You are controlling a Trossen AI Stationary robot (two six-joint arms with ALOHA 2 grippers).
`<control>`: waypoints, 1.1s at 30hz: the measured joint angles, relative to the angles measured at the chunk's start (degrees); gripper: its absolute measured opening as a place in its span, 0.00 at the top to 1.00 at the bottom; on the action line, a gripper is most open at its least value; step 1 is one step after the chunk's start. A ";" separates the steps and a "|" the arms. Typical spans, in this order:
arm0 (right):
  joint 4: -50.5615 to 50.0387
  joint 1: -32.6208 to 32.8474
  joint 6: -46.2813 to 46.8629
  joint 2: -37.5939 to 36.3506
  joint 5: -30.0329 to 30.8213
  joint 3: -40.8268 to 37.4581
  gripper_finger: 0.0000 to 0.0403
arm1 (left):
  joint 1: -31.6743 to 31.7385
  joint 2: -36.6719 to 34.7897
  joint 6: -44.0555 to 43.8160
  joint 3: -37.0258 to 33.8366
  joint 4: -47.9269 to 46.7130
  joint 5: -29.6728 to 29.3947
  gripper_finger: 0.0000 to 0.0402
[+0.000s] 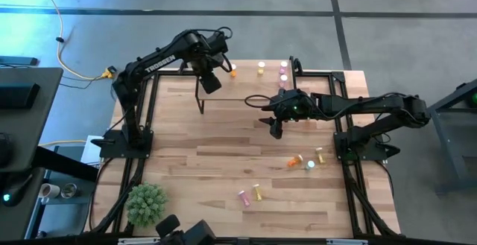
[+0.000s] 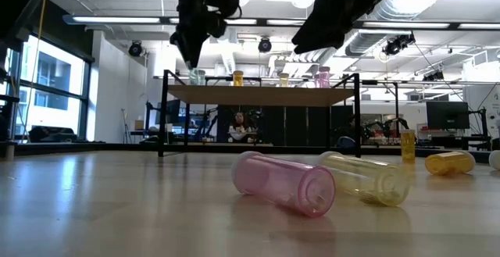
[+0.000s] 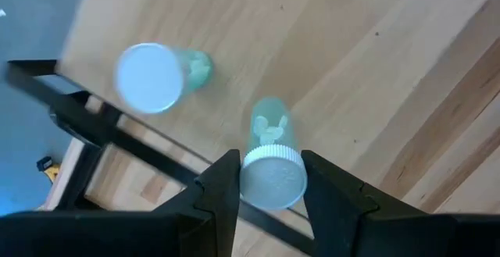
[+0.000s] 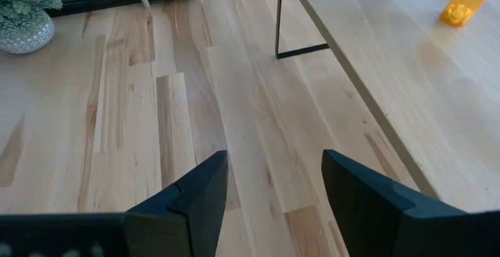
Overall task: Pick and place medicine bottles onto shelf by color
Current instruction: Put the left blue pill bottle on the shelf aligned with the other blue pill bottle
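A: Left wrist view gives the clearest look: the left gripper has its fingers clamped on the white cap of a green bottle, held over the shelf. A second green bottle stands on the shelf near its edge. From above, both are hidden under the left arm.

B: And the right one?

A: The right gripper hangs over the table beside the shelf's front edge, fingers apart, nothing between them. In the low view only its dark bulk shows, cut off at the top.

B: What else is on the shelf?

A: In the high view, an orange bottle, a yellow bottle and two pink bottles stand along the shelf's far edge. All are too small to show detail.

B: Loose ones?

A: A pink bottle and a yellow one lie on their sides together near the table's front edge. Three more lie towards the table's right edge: an orange one, another yellow, and one showing mostly its cap, colour hard to tell.
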 joint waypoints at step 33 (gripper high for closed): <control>0.00 0.00 -0.02 0.00 0.04 -0.02 0.50 | -0.46 1.28 1.49 -0.15 1.66 -0.37 0.58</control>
